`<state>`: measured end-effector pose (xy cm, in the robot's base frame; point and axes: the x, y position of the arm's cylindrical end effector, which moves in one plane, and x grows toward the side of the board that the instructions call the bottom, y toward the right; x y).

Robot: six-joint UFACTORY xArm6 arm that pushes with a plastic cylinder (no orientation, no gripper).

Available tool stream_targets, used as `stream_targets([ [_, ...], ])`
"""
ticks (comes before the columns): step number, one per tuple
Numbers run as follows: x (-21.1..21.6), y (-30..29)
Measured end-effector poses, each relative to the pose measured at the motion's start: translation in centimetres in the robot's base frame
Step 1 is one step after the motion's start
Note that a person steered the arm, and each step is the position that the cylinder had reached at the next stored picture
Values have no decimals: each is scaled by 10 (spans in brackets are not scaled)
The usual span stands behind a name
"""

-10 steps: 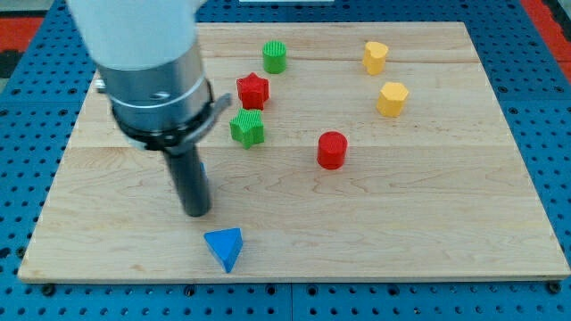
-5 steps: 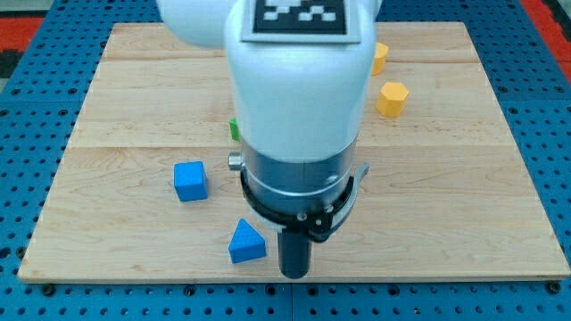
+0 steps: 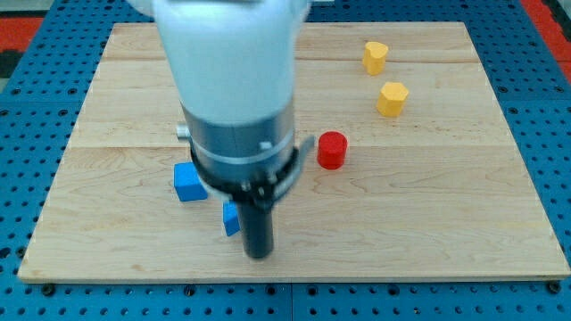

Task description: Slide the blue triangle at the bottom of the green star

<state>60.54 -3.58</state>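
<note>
My tip (image 3: 258, 256) rests on the board near the view's bottom, just right of and below the blue triangle (image 3: 231, 218). Only the triangle's left part shows; the rod covers the rest, and they look to be touching. A blue cube (image 3: 186, 182) sits up and left of the triangle. The green star is hidden behind the arm.
A red cylinder (image 3: 332, 149) stands right of the arm. Two yellow blocks (image 3: 376, 56) (image 3: 392, 98) sit at the view's upper right. The arm's body hides the board's upper middle, where other blocks stood earlier.
The arm has swung from the right side of the triangle toward the left. The triangle has moved up and left a little, toward the blue cube. The red cylinder shows again.
</note>
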Motion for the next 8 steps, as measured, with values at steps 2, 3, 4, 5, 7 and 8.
stream_targets([
  [2, -33, -28],
  [3, -55, 19],
  [4, -71, 52],
  [5, -34, 94],
  [7, -69, 8],
  [8, -99, 10],
])
